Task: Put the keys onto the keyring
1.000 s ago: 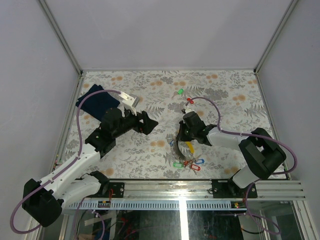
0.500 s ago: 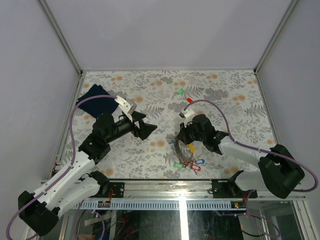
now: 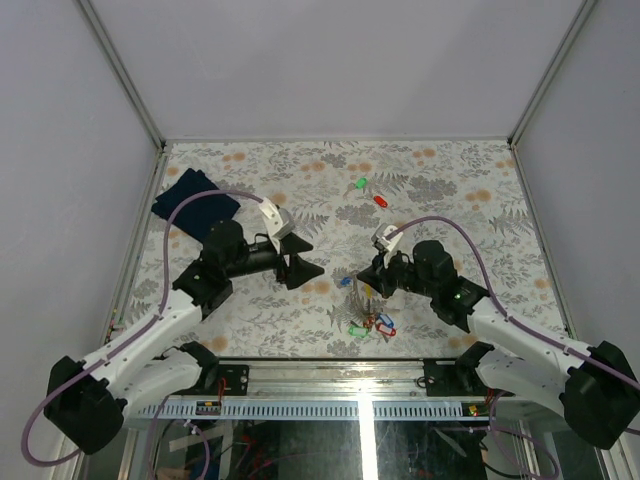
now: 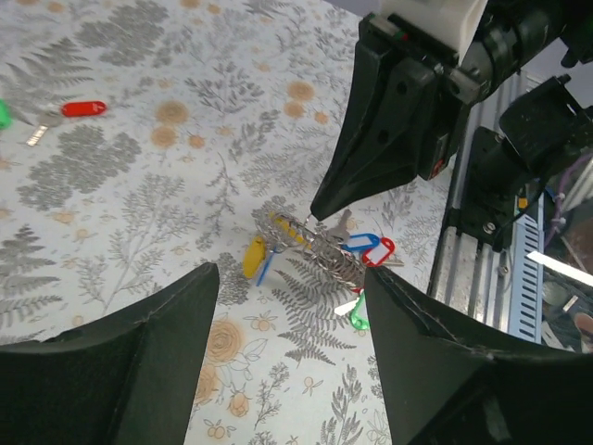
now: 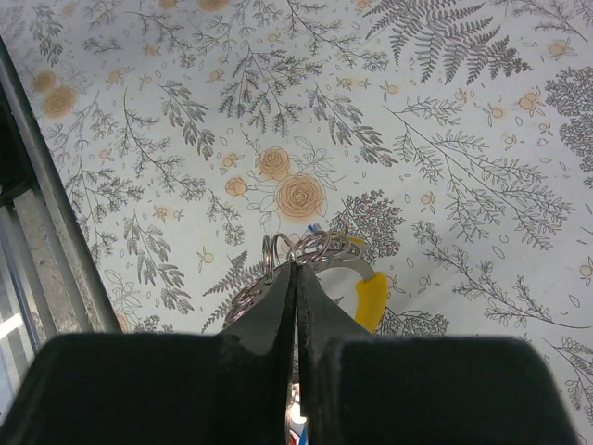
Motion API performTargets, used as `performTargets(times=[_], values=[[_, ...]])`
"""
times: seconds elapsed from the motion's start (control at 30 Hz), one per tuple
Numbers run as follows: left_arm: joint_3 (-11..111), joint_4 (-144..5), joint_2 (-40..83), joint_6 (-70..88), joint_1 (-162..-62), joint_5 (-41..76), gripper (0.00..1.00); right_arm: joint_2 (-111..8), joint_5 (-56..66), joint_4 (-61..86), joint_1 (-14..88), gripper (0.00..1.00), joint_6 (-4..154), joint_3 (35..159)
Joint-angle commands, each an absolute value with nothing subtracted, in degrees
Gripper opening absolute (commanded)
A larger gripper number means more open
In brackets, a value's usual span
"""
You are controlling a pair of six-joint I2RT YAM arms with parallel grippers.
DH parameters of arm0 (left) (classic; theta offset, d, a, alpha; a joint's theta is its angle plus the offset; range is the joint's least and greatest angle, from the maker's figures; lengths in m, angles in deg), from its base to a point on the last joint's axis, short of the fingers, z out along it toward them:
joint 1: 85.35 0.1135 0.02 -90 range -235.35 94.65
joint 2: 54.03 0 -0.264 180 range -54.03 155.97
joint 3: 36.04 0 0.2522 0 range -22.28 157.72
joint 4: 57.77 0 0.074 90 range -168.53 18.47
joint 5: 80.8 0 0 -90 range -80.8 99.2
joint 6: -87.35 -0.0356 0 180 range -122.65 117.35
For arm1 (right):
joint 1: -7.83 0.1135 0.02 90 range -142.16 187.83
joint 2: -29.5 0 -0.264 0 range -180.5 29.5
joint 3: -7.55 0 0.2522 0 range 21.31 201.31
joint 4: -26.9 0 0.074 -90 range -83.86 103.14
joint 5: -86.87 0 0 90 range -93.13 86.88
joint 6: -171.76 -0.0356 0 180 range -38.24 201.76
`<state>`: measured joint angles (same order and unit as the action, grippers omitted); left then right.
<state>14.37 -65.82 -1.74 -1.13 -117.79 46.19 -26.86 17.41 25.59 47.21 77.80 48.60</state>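
Keyring (image 5: 310, 248): silvery loops pinched in your right gripper (image 5: 296, 269); left gripper (image 4: 289, 273) released. Left wrist reveals blue-red keys (image 4: 369, 248) your right wrist hides.

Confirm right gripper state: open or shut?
Shut. In the right wrist view the right gripper has its fingers meeting with no gap, pinching the keyring at their tips.
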Motion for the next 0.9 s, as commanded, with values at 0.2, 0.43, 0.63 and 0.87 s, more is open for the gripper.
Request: performTargets(times=[0.2, 0.43, 0.63, 0.87], values=[[17.02, -53.34, 8.9, 3.2, -122.1, 49.01, 0.52, -21.96, 19.46, 25.13, 47.52, 0.0, 80.19, 49.1], [18.7, -51.99, 15.64, 2.22, -126.83, 48.55, 0.47, -20.64, 19.68, 24.58, 47.56, 0.0, 79.88, 49.26], [17.86, -49.48, 18.18, 0.68, -128.14, 45.67, 0.44, -20.15, 20.14, 24.42, 47.57, 0.0, 79.72, 49.35], [18.1, -48.27, 20.77, 0.15, -128.49, 46.29, 0.37, -20.34, 20.42, 24.56, 47.55, 0.0, 79.58, 49.69]])
